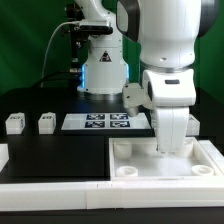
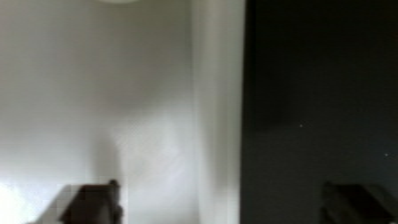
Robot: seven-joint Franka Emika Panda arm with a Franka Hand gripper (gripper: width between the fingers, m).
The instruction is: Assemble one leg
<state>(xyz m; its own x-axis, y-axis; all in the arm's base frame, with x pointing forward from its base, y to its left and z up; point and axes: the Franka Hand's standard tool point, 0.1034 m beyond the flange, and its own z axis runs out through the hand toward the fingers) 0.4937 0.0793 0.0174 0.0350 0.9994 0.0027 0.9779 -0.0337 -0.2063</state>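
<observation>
Two legs, small white blocks with black-and-white tags, stand on the black table at the exterior view's left: one leg (image 1: pixel 14 123) and a second leg (image 1: pixel 46 122). My gripper (image 1: pixel 170 150) hangs far from them, low over the big flat white top (image 1: pixel 150 163) with round corner sockets at the exterior view's right. In the wrist view my gripper (image 2: pixel 222 205) is open and empty. One dark finger (image 2: pixel 89 205) is over the white top (image 2: pixel 125 110). The other finger (image 2: pixel 356 200) is over the black table. The top's edge runs between them.
The marker board (image 1: pixel 105 122) lies on the table between the legs and the arm. A white raised border (image 1: pixel 50 172) runs along the table's front. The arm's base and cables (image 1: pixel 100 60) stand at the back.
</observation>
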